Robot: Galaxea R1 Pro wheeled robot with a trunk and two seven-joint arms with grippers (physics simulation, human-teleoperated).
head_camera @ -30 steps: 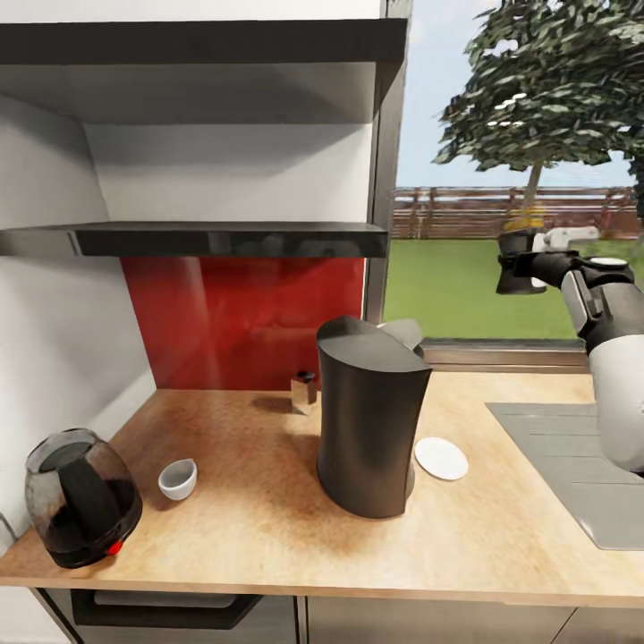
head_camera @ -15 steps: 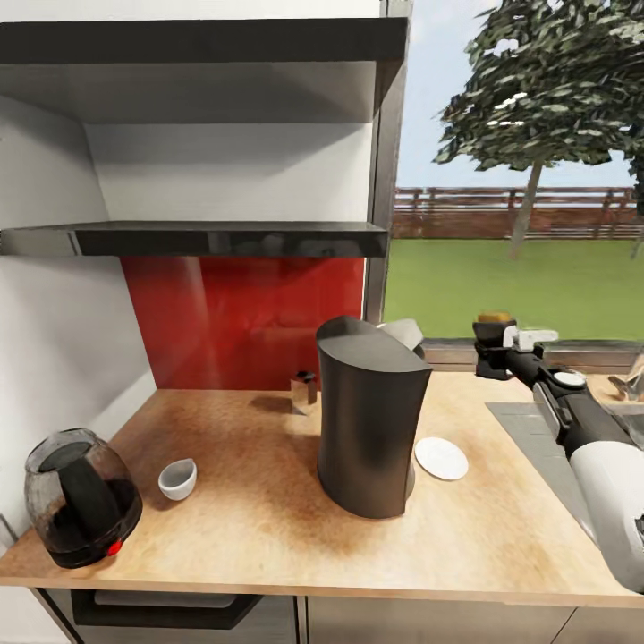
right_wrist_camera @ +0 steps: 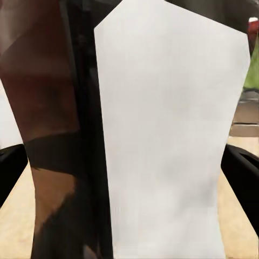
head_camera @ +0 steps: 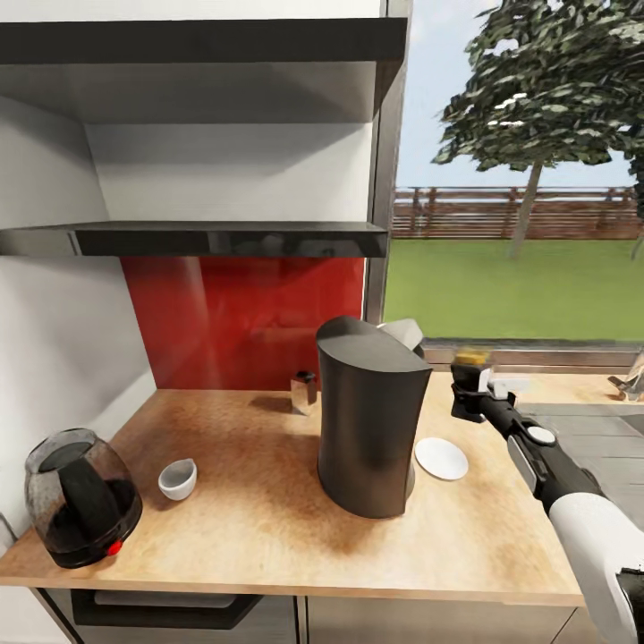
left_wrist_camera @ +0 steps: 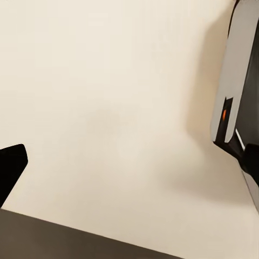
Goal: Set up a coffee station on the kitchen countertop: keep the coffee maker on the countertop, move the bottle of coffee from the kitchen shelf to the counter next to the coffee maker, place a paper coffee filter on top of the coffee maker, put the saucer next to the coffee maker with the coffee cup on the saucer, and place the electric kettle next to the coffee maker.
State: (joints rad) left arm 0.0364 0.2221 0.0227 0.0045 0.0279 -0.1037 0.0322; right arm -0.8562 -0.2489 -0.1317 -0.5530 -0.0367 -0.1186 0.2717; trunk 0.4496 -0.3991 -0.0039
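The counter (head_camera: 268, 519) carries all items but the bottle. The coffee maker (head_camera: 368, 416) stands upright near the counter's middle, just to the left of the right gripper (head_camera: 469, 394). The kettle (head_camera: 79, 507) sits at the counter's front left corner, well apart from that gripper. The right gripper is clenched on the bottle (head_camera: 471, 360), which stands upright between its fingers, yellow cap upward, low over the counter and right of the coffee maker; in the right wrist view the bottle (right_wrist_camera: 162, 140) lies between the dark fingertips (right_wrist_camera: 243, 172). The saucer (head_camera: 441, 458) lies flat just in front of the gripper, beside the coffee maker's base. The cup (head_camera: 177, 478) rests between kettle and coffee maker, far left of the gripper. The left gripper's state cannot be determined.
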